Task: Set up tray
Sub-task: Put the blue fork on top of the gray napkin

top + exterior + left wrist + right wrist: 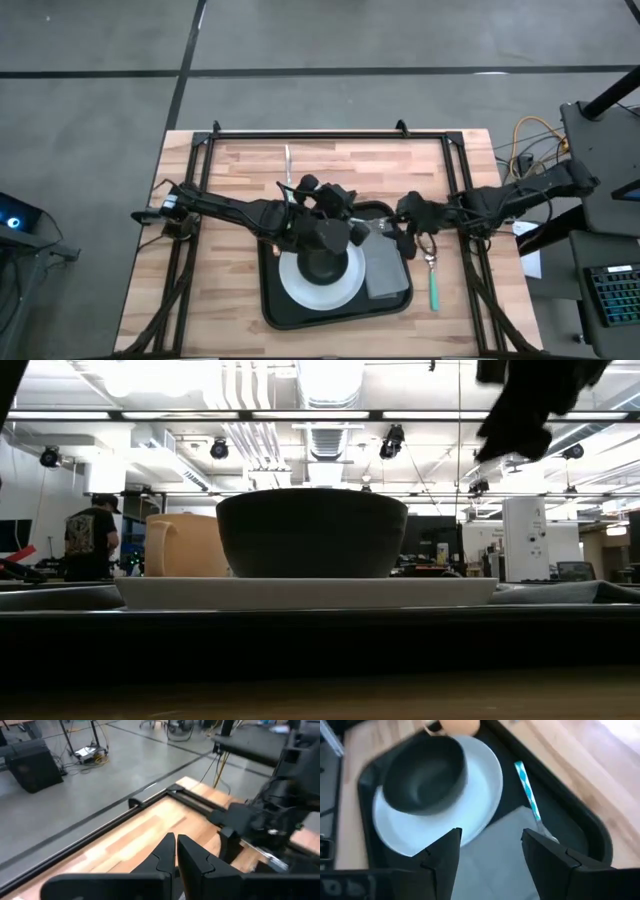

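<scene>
The black tray (pixel 275 310) lies on the wooden table. On it stands a white plate (pixel 300 290) that carries a dark bowl (pixel 425 775). A grey napkin (pixel 385 275) lies beside the plate. A utensil with a blue-and-white striped handle (pixel 527 795) lies in the tray, its head on the napkin (pixel 505 845). A tan mug (pixel 185 545) stands behind the bowl. My right gripper (pixel 492 852) hangs open above the napkin, touching nothing. My left gripper (pixel 176 851) is shut and raised over the tray's far side (pixel 342 197), pointing toward the table's far right corner.
A green-handled spoon (pixel 434 285) lies on the table just right of the tray. A thin pale utensil (pixel 288 165) lies near the far edge. A black frame (pixel 330 133) borders the table. Bare wood shows left of the tray. A person (pixel 90 540) stands far off.
</scene>
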